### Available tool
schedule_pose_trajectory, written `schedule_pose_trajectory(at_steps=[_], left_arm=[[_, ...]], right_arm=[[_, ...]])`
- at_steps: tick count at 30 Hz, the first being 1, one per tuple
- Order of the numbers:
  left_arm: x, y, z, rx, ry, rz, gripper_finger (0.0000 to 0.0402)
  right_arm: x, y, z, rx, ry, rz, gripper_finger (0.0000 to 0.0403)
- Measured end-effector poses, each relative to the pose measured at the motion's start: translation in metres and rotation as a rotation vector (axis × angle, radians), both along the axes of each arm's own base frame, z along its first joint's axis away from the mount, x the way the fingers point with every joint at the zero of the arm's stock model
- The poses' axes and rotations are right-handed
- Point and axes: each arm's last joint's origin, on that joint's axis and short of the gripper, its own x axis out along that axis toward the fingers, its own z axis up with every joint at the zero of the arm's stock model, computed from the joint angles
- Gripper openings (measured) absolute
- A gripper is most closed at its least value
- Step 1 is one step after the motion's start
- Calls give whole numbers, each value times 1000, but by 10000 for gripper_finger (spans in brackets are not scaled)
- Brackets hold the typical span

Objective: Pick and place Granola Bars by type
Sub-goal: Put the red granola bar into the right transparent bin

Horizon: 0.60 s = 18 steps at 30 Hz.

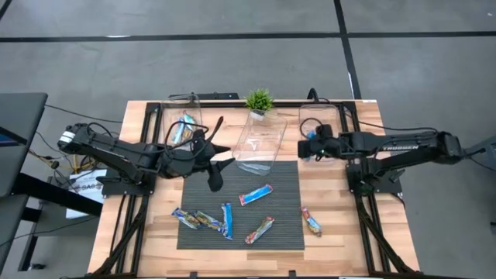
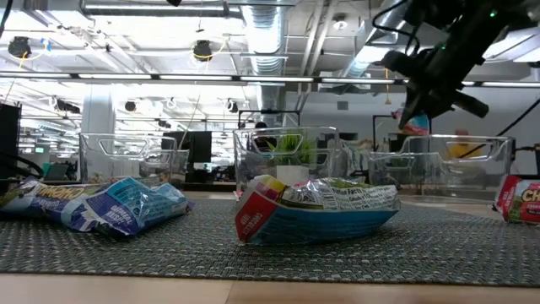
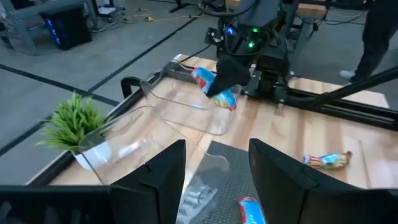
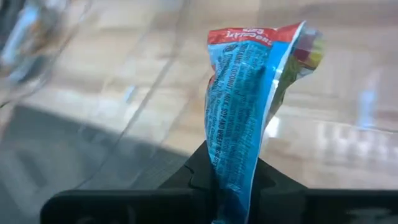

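Observation:
Several foil-wrapped granola bars lie flat on the dark mat (image 1: 287,178): a blue-and-white one (image 1: 256,195) (image 2: 321,211), a blue one (image 1: 225,220) (image 2: 101,203), multicoloured ones (image 1: 194,219) (image 1: 260,230), and an orange-red one (image 1: 311,222) (image 2: 519,198) at the mat's right edge. Another blue bar lies in the left clear tub (image 1: 184,126). My right gripper (image 1: 306,146) (image 4: 233,186) is shut on a blue, red-ended bar (image 4: 249,93) (image 3: 217,90) over the right tub (image 1: 324,128). My left gripper (image 1: 221,167) (image 3: 217,180) hovers open above the mat's far left corner, touching nothing. My right gripper pinches the blue bar between its two fingers at one end of the wrapper (image 4: 235,171). The rest of the wrapper sticks out past the fingertips, its red-printed end (image 4: 261,37) free. The bar is lifted clear and hangs slanting below the gripper over the right tub.
Three clear tubs stand along the table's far edge; the middle one (image 1: 260,143) is tilted toward the mat. A small potted plant (image 1: 259,101) (image 3: 74,124) stands behind it. Bare wood lies right of the mat. A person's legs (image 3: 379,25) show beyond the table.

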Motion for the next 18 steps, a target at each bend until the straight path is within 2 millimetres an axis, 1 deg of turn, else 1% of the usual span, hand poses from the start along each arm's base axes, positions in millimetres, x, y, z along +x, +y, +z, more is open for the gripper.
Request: schedule_pose_trajectory(at_steps=[6, 13, 16, 18], left_arm=[[2, 7, 0, -16, -2, 16, 169], [2, 9, 0, -21, 3, -3, 169], [2, 9, 0, -3, 11, -9, 169], [2, 9, 0, 4, 14, -11, 169]], right_arm=[[-9, -19, 6, -77, 8, -75, 10], [-15, -32, 17, -129, -72, -122, 20], [-21, -37, 20, -177, -49, -150, 16], [-26, -40, 20, -179, -17, -172, 10]])
